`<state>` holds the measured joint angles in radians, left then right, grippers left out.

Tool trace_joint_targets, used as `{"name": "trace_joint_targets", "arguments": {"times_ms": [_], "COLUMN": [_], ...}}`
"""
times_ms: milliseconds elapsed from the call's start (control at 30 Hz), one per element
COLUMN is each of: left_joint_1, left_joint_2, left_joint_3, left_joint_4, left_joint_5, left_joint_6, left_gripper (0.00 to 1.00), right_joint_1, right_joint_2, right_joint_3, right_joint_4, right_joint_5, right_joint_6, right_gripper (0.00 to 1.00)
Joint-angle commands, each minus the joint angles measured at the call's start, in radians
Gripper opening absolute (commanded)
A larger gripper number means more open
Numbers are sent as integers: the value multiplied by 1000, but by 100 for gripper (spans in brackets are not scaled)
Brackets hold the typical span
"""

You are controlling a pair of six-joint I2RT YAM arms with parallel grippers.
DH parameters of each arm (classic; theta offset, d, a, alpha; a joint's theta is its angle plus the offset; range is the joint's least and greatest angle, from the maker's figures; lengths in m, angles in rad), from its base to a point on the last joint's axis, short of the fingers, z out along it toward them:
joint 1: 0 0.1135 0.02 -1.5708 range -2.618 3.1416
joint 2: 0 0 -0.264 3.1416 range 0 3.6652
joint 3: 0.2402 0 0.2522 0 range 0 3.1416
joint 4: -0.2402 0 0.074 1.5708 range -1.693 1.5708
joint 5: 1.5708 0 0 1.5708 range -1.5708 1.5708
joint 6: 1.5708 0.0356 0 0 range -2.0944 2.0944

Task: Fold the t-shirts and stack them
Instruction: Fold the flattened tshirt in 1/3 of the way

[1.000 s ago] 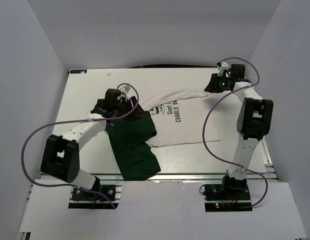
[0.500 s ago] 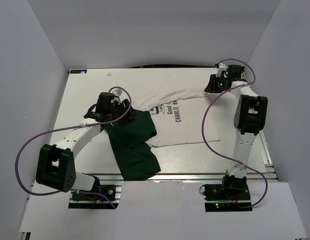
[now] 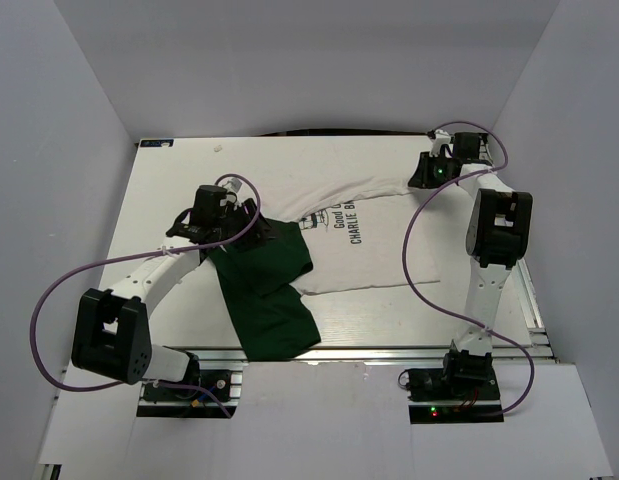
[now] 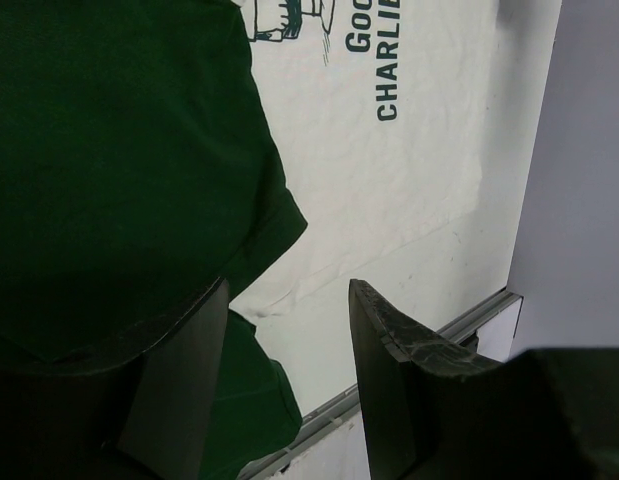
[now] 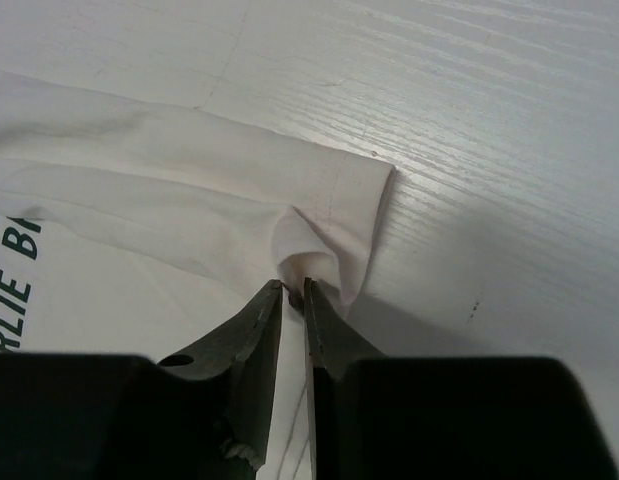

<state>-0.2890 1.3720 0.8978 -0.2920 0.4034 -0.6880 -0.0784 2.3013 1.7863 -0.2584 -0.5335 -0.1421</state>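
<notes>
A white table with a faint wood grain fills the floor of a plain booth, closed in by pale grey walls at the back and on both sides, with a metal rail along the near edge. The t-shirt lies around the middle of the table, partly folded. Its long axis runs across the table from near left to far right. The dark green cloth is bunched at the left, reaching to the near edge, and the white body with its hem lies to the right. The printed lines run from near to far, so the letter tops face left. The left gripper is over the edge of the green part with its jaws apart, and nothing is clamped between them. The right gripper, at the far right corner of the shirt, has its jaws nearly together, pinching a small puckered fold of white cloth just inside the hem.
</notes>
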Motion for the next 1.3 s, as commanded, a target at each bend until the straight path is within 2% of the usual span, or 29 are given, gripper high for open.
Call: {"name": "trace_joint_targets", "arguments": {"times_ms": [0, 100, 300, 533, 733, 867, 1033, 1267], "left_joint_1": [8, 11, 21, 36, 42, 44, 48, 53], "left_joint_2": [-36, -37, -37, -25, -16, -5, 1, 16], "left_joint_3": [-5, -11, -19, -17, -19, -20, -20, -22], "left_joint_4": [-6, -6, -6, -7, -9, -9, -9, -9], "left_joint_5": [-5, -6, -5, 0, 2, 2, 3, 9], "left_joint_6": [7, 8, 15, 30, 36, 41, 42, 51], "left_gripper": [62, 62, 62, 62, 62, 62, 62, 62], "right_joint_1": [-1, -4, -43, -81, -104, -110, -123, -138], "right_joint_2": [6, -17, -60, -74, -65, -52, -49, -34], "right_joint_3": [38, 22, -10, -25, -28, -25, -30, -30], "right_joint_4": [22, 18, 19, -51, -84, -100, -134, -163], "right_joint_5": [-34, -43, -91, -222, -292, -312, -370, -326], "right_joint_6": [-17, -31, -34, -114, -162, -178, -232, -266], "right_gripper": [20, 12, 6, 3, 2, 6, 3, 3]}}
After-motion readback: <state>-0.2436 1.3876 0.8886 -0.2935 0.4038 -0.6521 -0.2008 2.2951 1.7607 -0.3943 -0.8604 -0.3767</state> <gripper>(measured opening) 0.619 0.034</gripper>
